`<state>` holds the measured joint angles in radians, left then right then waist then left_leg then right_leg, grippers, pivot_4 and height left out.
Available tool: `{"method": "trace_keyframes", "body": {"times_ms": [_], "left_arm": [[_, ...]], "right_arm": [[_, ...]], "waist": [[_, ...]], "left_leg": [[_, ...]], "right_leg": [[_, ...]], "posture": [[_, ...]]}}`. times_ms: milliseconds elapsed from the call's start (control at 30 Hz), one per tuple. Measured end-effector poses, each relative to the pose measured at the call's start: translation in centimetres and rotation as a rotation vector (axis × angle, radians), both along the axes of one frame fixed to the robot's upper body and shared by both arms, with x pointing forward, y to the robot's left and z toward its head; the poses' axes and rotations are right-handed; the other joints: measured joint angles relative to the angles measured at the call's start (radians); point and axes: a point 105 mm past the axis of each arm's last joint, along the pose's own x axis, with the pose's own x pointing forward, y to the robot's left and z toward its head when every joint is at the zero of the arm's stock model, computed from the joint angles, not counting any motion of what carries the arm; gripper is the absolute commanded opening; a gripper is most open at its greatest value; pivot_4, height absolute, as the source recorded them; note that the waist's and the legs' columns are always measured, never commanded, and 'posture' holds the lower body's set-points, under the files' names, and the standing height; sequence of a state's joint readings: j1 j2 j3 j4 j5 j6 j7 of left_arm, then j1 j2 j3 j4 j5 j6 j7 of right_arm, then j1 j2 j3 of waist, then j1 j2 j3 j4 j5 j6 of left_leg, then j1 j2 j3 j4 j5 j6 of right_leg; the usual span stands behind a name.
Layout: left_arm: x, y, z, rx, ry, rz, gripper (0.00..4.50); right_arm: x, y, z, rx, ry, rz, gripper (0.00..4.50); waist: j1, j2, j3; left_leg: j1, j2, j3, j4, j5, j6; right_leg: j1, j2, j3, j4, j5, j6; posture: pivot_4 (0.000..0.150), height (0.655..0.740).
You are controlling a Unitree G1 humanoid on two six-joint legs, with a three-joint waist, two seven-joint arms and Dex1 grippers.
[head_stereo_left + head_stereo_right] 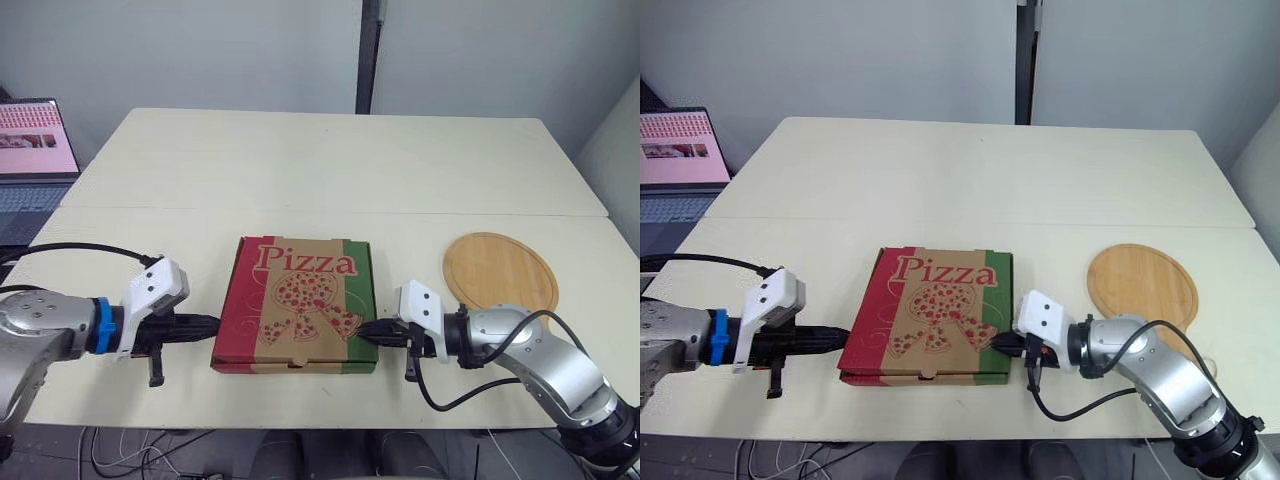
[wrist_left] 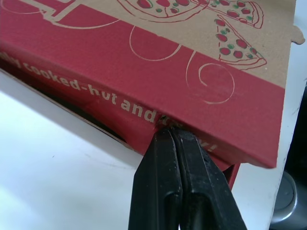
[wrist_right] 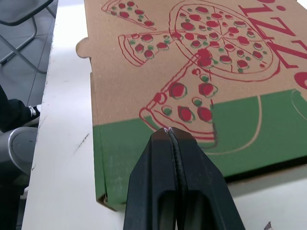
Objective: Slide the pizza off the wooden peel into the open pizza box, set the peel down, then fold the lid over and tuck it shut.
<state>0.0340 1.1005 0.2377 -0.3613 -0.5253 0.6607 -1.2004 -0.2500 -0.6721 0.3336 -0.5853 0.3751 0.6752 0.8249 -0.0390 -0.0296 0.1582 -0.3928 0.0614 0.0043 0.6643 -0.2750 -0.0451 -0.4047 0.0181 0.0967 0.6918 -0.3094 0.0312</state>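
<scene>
The pizza box [image 1: 298, 304] lies on the table with its printed lid folded down; the lid's red side flap stands slightly proud of the base in the left wrist view. My left gripper [image 1: 208, 324] is shut, its tips pressing the red left flap [image 2: 158, 108]. My right gripper [image 1: 368, 331] is shut too, with its tips resting on the green right edge of the lid [image 3: 201, 148]. The round wooden peel [image 1: 500, 272] lies flat on the table to the right of the box, bare. The pizza is hidden from view.
A laptop [image 1: 36, 150] sits off the far left of the table. The cream table [image 1: 330, 160] stretches wide behind the box, with a seam across it. Cables trail from both wrists near the front edge.
</scene>
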Motion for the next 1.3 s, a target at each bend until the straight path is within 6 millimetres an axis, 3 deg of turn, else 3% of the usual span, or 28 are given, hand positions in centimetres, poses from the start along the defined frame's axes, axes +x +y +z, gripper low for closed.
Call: {"method": "trace_keyframes", "body": {"times_ms": [400,700,767,867,967,1133,1300], "left_arm": [[0.5,-0.1,-1.4,0.001,-0.012,0.052,0.0],[0.8,0.1,-1.1,0.013,-0.031,0.053,0.0],[1.7,1.0,-0.2,0.004,-0.061,0.102,0.0],[3.8,2.6,3.8,-0.043,-0.191,0.198,0.0],[3.6,1.6,5.3,-0.078,-0.227,0.181,0.0],[1.5,-2.5,0.8,-0.109,-0.073,0.066,0.0],[0.7,-3.1,-1.1,-0.092,-0.018,0.045,0.0]], "right_arm": [[0.2,0.3,0.3,0.009,-0.003,0.0,0.05],[0.4,0.1,0.1,-0.007,-0.008,-0.007,0.05],[0.7,0.0,-0.1,-0.021,-0.023,-0.014,0.05],[0.7,0.1,-0.4,-0.046,-0.054,-0.005,0.05],[0.8,0.2,-0.6,-0.054,-0.068,-0.001,0.05],[1.0,0.3,-0.5,-0.059,-0.085,-0.002,0.05],[1.3,0.3,-0.6,-0.063,-0.085,-0.009,0.05]], "waist": [[0.007,0.0,0.0],[0.007,0.0,0.0],[0.008,0.0,0.0],[0.007,-0.002,-0.001],[0.005,-0.001,0.0],[0.004,-0.001,-0.001],[0.005,-0.001,-0.001]], "left_leg": [[-0.001,0.0,0.0,0.0,0.0,0.0],[-0.001,0.0,0.0,0.0,0.0,0.0],[-0.001,0.0,-0.001,0.0,0.0,0.0],[-0.001,0.0,-0.001,0.0,0.0,0.0],[-0.001,0.0,0.001,0.0,0.0,0.0],[0.0,0.001,-0.001,0.0,0.0,0.0],[0.0,0.0,0.0,0.0,0.0,0.0]], "right_leg": [[0.0,0.0,0.0,-0.001,0.0,0.0],[0.0,0.0,0.0,-0.001,0.0,0.0],[0.0,0.0,-0.001,0.0,0.0,0.0],[0.0,0.0,-0.001,0.0,0.0,0.0],[0.0,-0.001,0.0,-0.001,0.0,0.0],[0.0,0.0,-0.001,0.001,0.0,0.0],[0.0,0.0,0.0,0.001,0.0,0.0]], "posture": [[0.15,0.7332],[0.15,0.7332],[0.15,0.7332],[0.15,0.7332],[0.15,0.7332],[0.15,0.7332],[0.15,0.7332]]}}
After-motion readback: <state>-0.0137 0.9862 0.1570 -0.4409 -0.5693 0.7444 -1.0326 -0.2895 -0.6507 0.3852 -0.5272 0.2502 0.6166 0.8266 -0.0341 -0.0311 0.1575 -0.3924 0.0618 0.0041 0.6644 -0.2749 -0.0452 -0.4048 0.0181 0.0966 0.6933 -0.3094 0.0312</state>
